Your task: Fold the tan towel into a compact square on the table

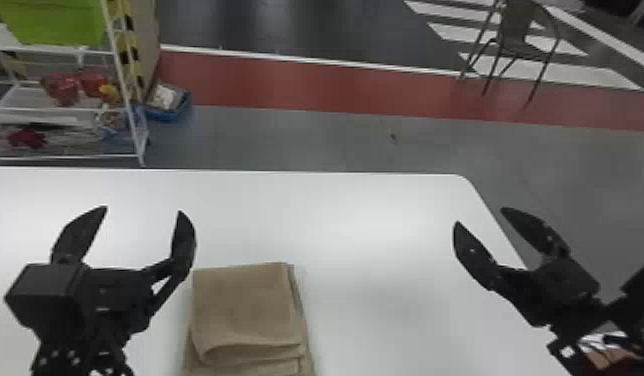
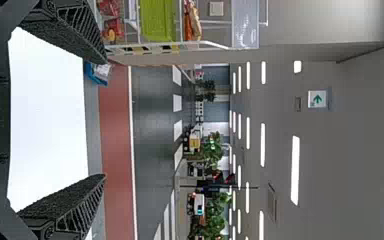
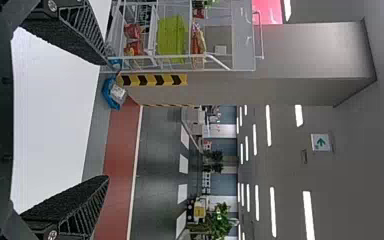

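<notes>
Jaws wide on both grippers. Left gripper (image 1: 143, 210) is above the table (image 1: 376, 215), right gripper (image 1: 480, 217) by its side edge. Tan towel (image 1: 246, 305) lies on the tabletop between them, folded in layers, nearer the left one.
</notes>
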Robot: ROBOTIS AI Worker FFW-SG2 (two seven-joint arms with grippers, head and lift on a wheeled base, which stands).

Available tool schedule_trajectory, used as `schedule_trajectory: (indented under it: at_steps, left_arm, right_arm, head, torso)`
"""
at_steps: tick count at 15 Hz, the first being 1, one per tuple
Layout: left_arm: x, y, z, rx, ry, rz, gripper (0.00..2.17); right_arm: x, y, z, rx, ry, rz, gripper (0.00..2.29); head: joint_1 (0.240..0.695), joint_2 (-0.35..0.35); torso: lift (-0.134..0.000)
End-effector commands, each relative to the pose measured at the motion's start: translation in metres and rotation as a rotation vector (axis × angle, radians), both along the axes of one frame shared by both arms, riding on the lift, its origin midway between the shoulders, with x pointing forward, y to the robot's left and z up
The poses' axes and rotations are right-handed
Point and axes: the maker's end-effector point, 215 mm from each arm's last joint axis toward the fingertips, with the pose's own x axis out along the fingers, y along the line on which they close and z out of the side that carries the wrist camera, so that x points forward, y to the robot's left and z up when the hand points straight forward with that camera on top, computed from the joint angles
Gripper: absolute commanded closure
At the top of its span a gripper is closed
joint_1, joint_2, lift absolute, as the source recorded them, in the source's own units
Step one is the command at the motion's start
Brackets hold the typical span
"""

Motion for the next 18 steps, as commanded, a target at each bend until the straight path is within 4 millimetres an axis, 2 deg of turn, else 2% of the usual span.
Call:
schedule_trajectory:
  at_steps: [1, 5, 18]
  left_arm:
    - [-0.001, -0.007, 0.001, 0.0, -0.012, -0.023, 0.09]
    - [-0.003, -0.008, 0.008, -0.01, -0.042, -0.021, 0.09]
    - [-0.005, -0.015, 0.014, -0.016, -0.057, -0.034, 0.09]
  right_arm:
    - [-0.004, -0.001, 0.002, 0.008, -0.016, -0.001, 0.07]
    - [-0.007, -0.001, 0.007, -0.003, -0.041, 0.003, 0.07]
    - [-0.012, -0.008, -0.002, -0.001, -0.019, -0.03, 0.08]
  head:
    - [0.695, -0.225]
    - [0.695, -0.241]
    - [0.695, -0.257]
  torso:
    - [-0.123]
    - [-0.123]
    - [-0.123]
